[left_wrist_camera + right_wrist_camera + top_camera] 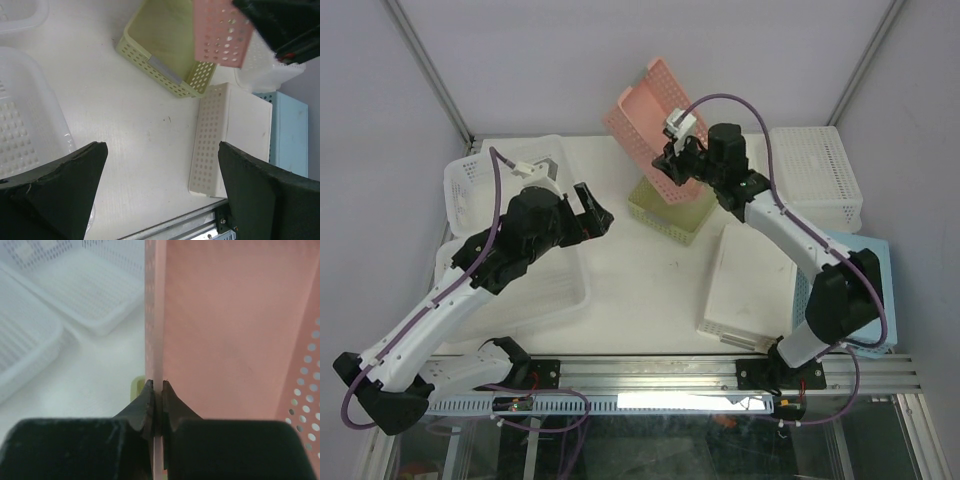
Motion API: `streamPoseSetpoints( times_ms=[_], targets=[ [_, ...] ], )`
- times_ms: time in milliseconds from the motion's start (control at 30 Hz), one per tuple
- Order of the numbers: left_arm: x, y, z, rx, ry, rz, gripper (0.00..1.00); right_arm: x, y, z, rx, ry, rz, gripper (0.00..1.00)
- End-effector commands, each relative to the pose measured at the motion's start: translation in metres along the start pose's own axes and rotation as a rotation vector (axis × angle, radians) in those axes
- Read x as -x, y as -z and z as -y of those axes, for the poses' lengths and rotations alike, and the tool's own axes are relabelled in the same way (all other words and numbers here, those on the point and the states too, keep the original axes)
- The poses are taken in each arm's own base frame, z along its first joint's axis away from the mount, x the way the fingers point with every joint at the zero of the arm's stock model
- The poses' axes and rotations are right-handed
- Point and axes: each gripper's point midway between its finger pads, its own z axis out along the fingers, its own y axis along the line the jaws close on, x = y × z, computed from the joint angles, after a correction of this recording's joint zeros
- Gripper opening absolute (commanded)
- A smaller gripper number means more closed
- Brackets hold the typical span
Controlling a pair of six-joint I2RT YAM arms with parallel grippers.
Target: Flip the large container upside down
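A large pink perforated container (pixel 648 108) hangs tilted on edge in the air, above a yellow-green basket (pixel 670 212) at the back middle of the table. My right gripper (pixel 676 163) is shut on the pink container's wall. In the right wrist view the gripper (pixel 157 390) pinches the thin edge of the pink wall (pixel 225 340). My left gripper (pixel 596 214) is open and empty, left of the yellow-green basket and above the table. The left wrist view shows the left gripper (pixel 162 190) wide open over bare table, with the pink container (pixel 220 32) at the top.
White perforated baskets (pixel 478 180) and a clear tray (pixel 535 290) lie on the left. An upside-down white container (pixel 750 285) lies right of centre, beside a light blue one (pixel 875 268). Another white basket (pixel 815 175) stands at the back right.
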Motion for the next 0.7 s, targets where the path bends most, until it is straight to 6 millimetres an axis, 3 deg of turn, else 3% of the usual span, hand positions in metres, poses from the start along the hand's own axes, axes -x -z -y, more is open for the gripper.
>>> streamPoseSetpoints(
  times_ms=[0,100,200,533,667],
  targets=[
    [0.006,-0.001,0.007,-0.032,0.03,0.023,0.99,0.13,0.063,-0.001,-0.051,-0.026,0.284,0.0],
    [0.012,0.005,0.009,-0.04,0.038,0.048,0.99,0.143,0.092,-0.019,-0.011,-0.21,0.323,0.0],
    [0.029,0.017,0.004,-0.011,0.088,0.12,0.99,0.145,0.114,-0.051,0.111,-0.393,0.336,0.0],
    [0.067,0.062,-0.007,-0.015,0.185,0.313,0.99,0.117,0.168,-0.158,0.635,-0.928,0.241,0.0],
    [0.071,0.065,-0.008,-0.012,0.18,0.329,0.99,0.1,0.17,-0.167,0.699,-1.093,0.225,0.0]
  ],
)
